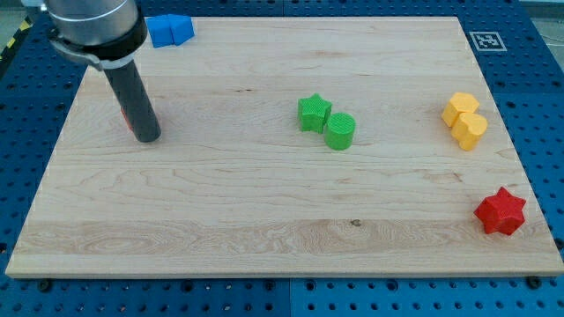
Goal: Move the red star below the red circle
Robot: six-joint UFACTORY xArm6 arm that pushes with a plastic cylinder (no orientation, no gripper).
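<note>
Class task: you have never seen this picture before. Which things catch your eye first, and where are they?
The dark rod stands at the view's upper left, my tip on the wooden board, far from the red star at the lower right. A green star and green cylinder touch near the middle.

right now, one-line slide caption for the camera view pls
My tip rests at the board's left, hiding a red block, far from the red star at bottom right.

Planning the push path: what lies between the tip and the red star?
In the camera view, the green star and green cylinder sit just above the line from my tip to the red star; otherwise bare board.
</note>
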